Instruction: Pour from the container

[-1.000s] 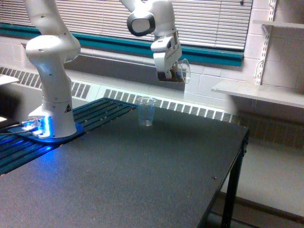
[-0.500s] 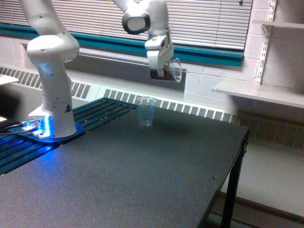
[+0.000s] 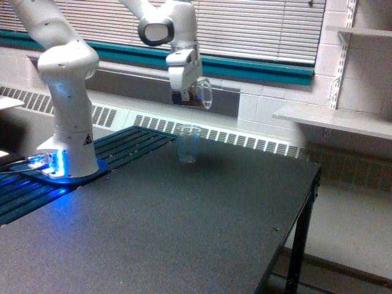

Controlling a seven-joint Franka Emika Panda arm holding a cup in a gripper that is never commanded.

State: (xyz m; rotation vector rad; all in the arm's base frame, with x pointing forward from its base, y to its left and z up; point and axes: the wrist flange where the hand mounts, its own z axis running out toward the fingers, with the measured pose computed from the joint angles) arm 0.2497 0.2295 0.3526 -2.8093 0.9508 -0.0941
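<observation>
Far on the exterior view's left, your arm's white base sits on a blue-lit plate at the worktop edge. It carries a small black-and-yellow triangular warning sticker; no text on it can be read, and no brand or other writing is legible anywhere. Next to it, dark slats run along the worktop's back left corner.

Moving right, your gripper hangs high above the worktop, in front of the window blinds and the teal strip below them. Its jaws are clamped on the container, a small clear cup tipped on its side with the open rim facing the exterior view's right. Brownish bits show dimly through its wall.

Below it and slightly left of the rim, a taller clear ribbed cup stands upright on the worktop, well apart from the container.

Far right: white wall shelves, nothing readable.
</observation>
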